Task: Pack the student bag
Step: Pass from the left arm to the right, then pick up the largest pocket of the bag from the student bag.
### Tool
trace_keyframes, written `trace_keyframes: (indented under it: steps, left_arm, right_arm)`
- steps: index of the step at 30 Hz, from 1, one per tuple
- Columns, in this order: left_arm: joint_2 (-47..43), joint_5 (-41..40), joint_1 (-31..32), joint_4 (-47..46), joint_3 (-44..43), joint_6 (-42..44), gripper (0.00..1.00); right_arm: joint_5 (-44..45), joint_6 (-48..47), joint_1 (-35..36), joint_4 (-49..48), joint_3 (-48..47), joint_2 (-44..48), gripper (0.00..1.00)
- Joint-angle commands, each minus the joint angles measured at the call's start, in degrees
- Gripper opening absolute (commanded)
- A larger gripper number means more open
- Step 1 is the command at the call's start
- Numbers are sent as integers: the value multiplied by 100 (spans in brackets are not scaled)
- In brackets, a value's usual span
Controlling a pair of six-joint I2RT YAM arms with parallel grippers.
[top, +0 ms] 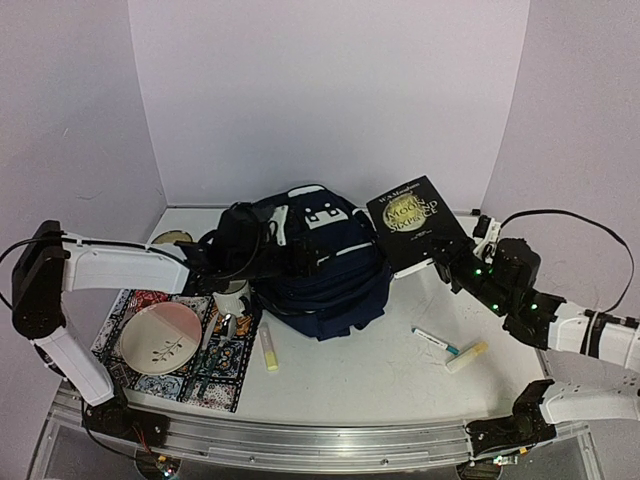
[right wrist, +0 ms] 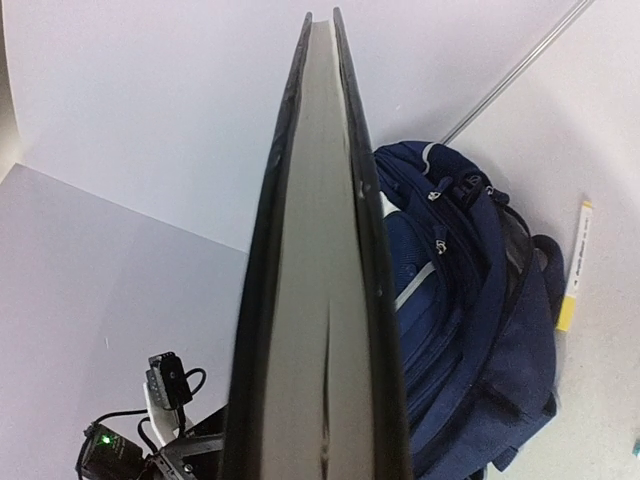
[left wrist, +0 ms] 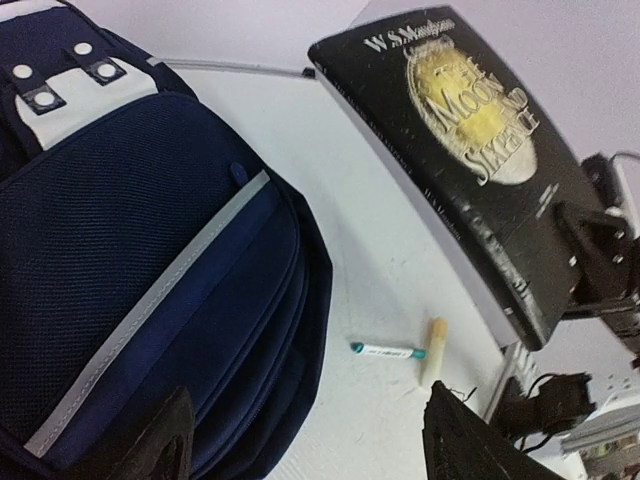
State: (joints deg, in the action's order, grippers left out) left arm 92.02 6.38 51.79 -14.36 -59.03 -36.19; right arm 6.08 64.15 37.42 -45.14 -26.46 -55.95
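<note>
Student bag [top: 322, 272], dark navy with white trim, lies at the middle of the table [top: 400, 380], and both arms reach in toward it. The left gripper [left wrist: 310, 452] hangs just over its front pocket with the jaws spread wide and nothing between them. Its white forearm runs nearly level from the 9 o'clock side, elbow bent beyond the left side of the patterned mat [top: 222, 378].

The right gripper [top: 447, 266] is clamped on the lower corner of a black book [top: 415, 222] and holds it off the table, tilted, cover up, at 2 o'clock from the bag. Gold letters on the cover read "The Moon and Sixpence" under the author's name, "W. S. Maugham"; the spine text is too small to read. The right arm comes in from 4 o'clock with the elbow folded and the wrist aimed toward 10 o'clock. The right wrist view looks straight along the book's page edge.

A white pen [top: 435, 340] with a teal cap and a yellow stick [top: 467, 356] lie together at 4 o'clock from the bag; the pen's label is unreadable. A pink plate [top: 158, 338] rests on the mat at 8 o'clock.
</note>
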Motion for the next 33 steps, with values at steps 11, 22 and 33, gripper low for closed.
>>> trace_keyframes:
  steps: [11,22,33]
  left_arm:
    - [1181,-1982,1104,3099,-2109,3315,79]
    - [2138,-2981,1258,3316,-2827,3860,72]
    - [2672,-3701,1261,3507,-3417,4131,35]
  right_arm:
    - [396,-129,-41,894,-171,1083,0]
    - [309,-25,-41,1086,-78,1262,0]
    - [174,12,-37,1120,-52,1294,0]
